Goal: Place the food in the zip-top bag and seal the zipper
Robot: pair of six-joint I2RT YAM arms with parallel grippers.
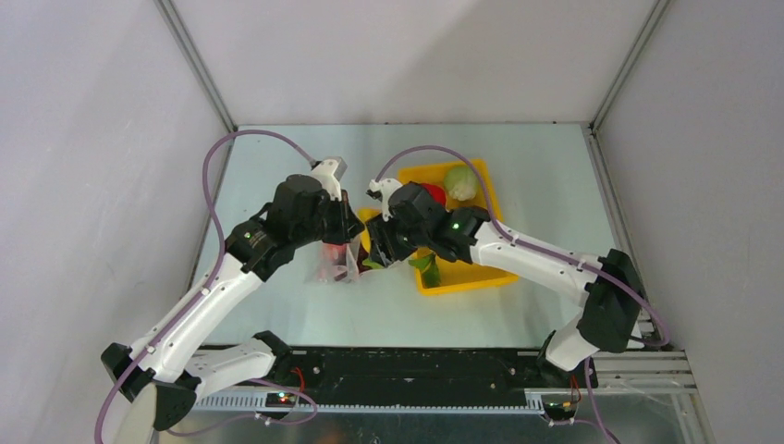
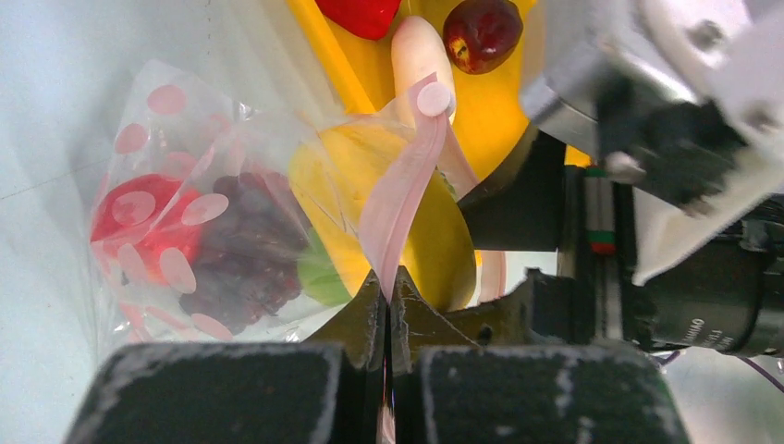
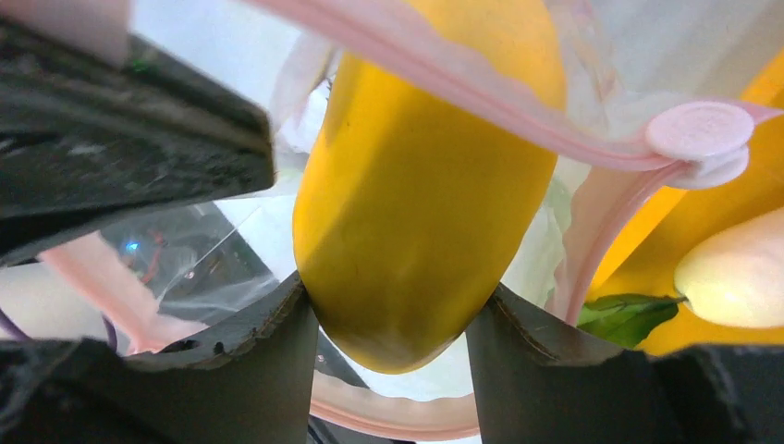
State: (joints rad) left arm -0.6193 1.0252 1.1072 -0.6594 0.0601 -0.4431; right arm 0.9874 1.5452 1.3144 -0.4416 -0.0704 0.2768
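Observation:
The clear zip-top bag [image 1: 335, 265] with pink dots lies left of the yellow tray. My left gripper [image 2: 389, 280] is shut on its pink zipper [image 2: 399, 199] and holds the mouth up; in the top view the left gripper [image 1: 346, 239] is just above the bag. Inside the bag are a red piece [image 2: 139, 220], dark grapes [image 2: 248, 252] and a green piece [image 2: 320, 274]. My right gripper [image 3: 393, 319] is shut on a yellow piece [image 3: 425, 185] at the bag's mouth, under the zipper [image 3: 462, 81]. It also shows in the top view [image 1: 373, 252].
The yellow tray [image 1: 462, 279] stands right of the bag. It holds a pale green cabbage [image 1: 460, 182], a red pepper [image 2: 361, 13], an apple [image 2: 482, 32], a white radish [image 2: 416, 54] and a green leafy piece [image 3: 629, 314]. Grey walls surround the table.

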